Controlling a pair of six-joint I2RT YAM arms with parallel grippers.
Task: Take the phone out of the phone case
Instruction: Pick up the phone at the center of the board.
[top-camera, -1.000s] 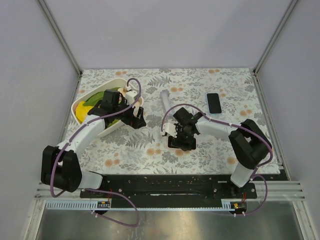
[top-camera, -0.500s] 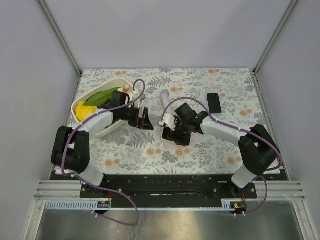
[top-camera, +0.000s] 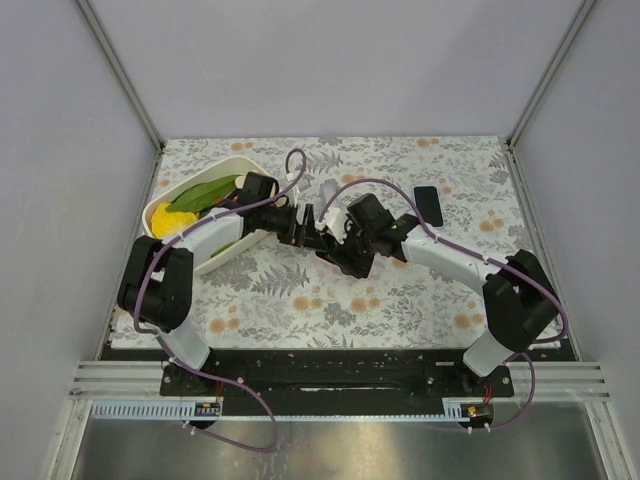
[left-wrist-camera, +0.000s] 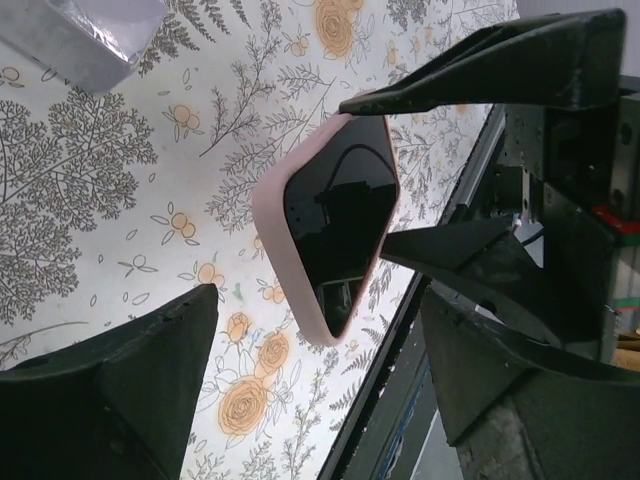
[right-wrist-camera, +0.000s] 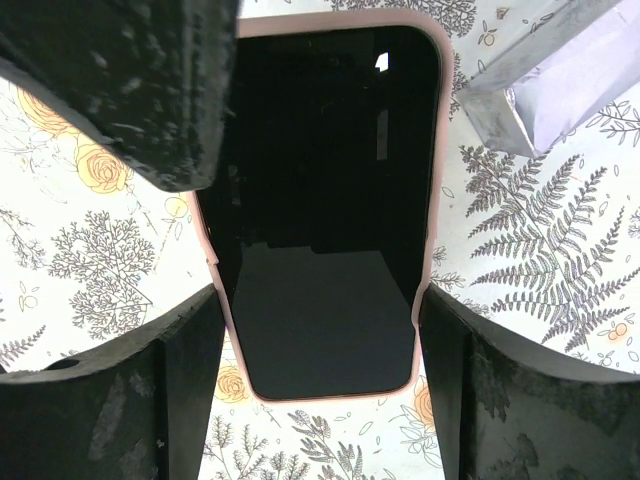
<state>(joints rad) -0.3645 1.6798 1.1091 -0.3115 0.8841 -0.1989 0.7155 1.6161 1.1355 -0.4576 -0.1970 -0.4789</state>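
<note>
A black phone in a pink case is held off the floral table. My right gripper is shut on the case's two long sides. It also shows in the left wrist view, tilted, with the right gripper's fingers above and below it. My left gripper is open wide, and the phone's lower corner sits between its fingers without touching them. In the top view both grippers meet at the table's middle, left gripper and right gripper, and the phone is mostly hidden under them.
A clear empty case lies just behind the grippers, also in the wrist views. A second black phone lies at the back right. A white bowl with yellow and green items stands at the left.
My left arm has swung right from the bowl to the phone, its gripper open. My right gripper has carried the cased phone back and left toward the table's middle.
</note>
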